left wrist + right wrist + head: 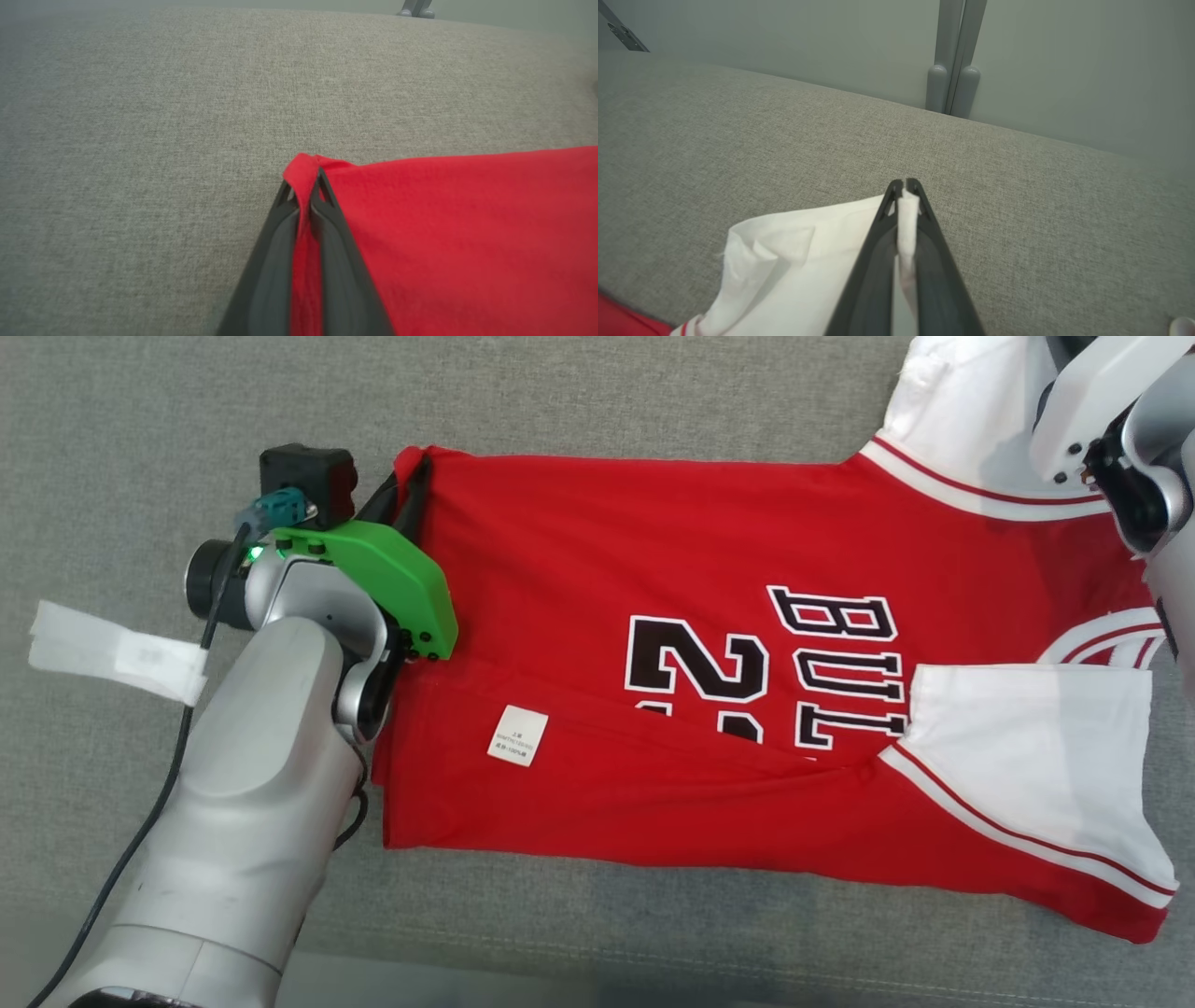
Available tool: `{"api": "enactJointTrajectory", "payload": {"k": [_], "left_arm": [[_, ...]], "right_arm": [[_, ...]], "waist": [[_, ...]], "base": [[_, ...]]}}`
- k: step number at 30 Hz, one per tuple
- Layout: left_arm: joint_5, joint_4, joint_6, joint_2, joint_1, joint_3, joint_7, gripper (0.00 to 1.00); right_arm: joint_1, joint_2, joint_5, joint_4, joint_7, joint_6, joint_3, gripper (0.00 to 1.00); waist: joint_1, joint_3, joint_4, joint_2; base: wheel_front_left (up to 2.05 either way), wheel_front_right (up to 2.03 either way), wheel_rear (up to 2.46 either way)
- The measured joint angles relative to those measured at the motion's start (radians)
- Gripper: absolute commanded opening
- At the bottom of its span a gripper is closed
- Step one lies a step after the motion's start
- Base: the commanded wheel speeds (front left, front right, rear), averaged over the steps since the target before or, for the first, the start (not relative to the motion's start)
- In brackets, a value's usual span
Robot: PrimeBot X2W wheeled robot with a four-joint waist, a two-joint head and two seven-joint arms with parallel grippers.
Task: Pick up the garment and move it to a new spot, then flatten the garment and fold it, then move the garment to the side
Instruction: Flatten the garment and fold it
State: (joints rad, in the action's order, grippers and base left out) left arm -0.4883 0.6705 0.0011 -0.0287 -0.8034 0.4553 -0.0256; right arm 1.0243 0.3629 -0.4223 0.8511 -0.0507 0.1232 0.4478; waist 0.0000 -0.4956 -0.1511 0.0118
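The left arm [252, 821] rises from the lower left of the head view, wrist bent, and the left gripper [418, 469] is clamped tight on the far hem corner of the red garment [597, 569]; a fold of red cloth sits pinched between its fingers [275, 261]. The garment lies partly folded and spread sideways, its white label [516, 735] facing up. At the upper right the right arm [1102, 411] reaches over the far white sleeve [794, 261], which the right gripper [904, 186] has nipped fast. Beneath is a grey woven surface [140, 448]; beyond it stand a pale wall [1064, 70] and a grey post [955, 56].
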Motion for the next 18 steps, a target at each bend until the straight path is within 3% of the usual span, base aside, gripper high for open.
{"api": "enactJointTrajectory", "payload": {"k": [7,18], "left_arm": [[-0.013,0.012,-0.003,-0.040,0.068,-0.026,-0.052,0.00],[-0.046,0.009,-0.029,-0.049,0.221,-0.028,-0.113,0.00]], "right_arm": [[-0.116,-0.019,-0.030,-0.028,0.144,0.001,0.006,0.00],[-0.322,-0.042,-0.120,-0.102,0.303,0.001,0.020,0.00]], "waist": [[0.0000,0.060,0.040,0.0000],[0.0000,0.193,0.088,0.0000]], "base": [[0.00,0.00,0.00],[0.00,0.00,0.00]]}}
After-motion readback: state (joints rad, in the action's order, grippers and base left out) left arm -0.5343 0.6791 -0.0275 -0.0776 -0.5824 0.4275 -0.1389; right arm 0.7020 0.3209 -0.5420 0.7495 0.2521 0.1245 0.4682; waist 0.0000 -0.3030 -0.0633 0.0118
